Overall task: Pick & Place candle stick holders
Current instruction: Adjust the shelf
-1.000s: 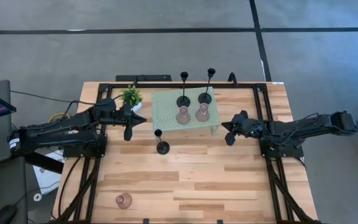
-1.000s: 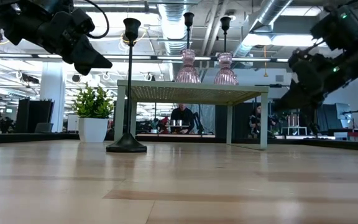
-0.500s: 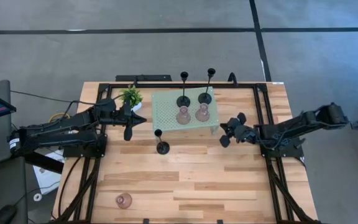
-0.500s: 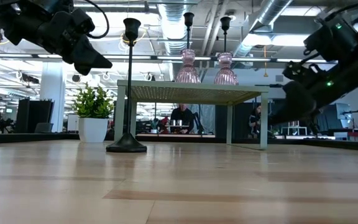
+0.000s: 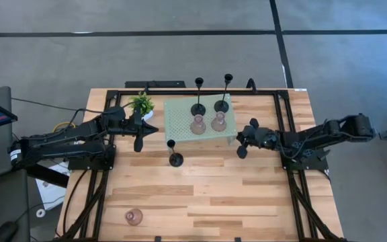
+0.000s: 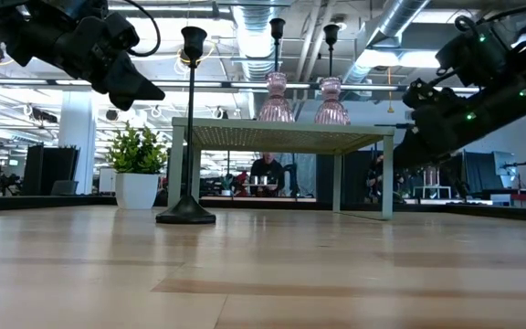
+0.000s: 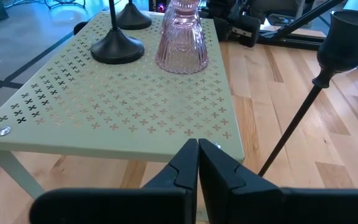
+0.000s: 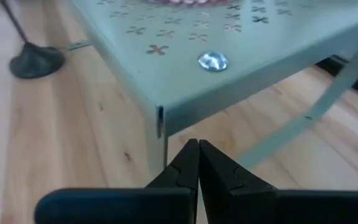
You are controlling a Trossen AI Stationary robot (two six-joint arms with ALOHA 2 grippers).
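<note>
Two tall thin black metal candle stick holders (image 5: pixel 198 107) (image 5: pixel 222 105), each with a round flat base and a small top cup, are seen standing on the mint-green perforated metal stand (image 5: pixel 180 124), and two squat ribbed pink glass holders (image 5: pixel 198 124) (image 5: pixel 219 122) are set just in front of them. A third black metal stem holder (image 5: pixel 175 158) stands on the pale plank table (image 5: pixel 247 195) near the stand's front edge, and a third pink glass holder (image 5: pixel 134 216) is placed well apart, near the table's front left corner. A small green potted plant (image 5: pixel 142 105) sits beside the stand. The left gripper (image 7: pixel 198 163) is held above the table beside the stand, fingers clenched on nothing. The right gripper (image 8: pixel 198 163) is held at the stand's right corner, fingers likewise pressed together and empty.
</note>
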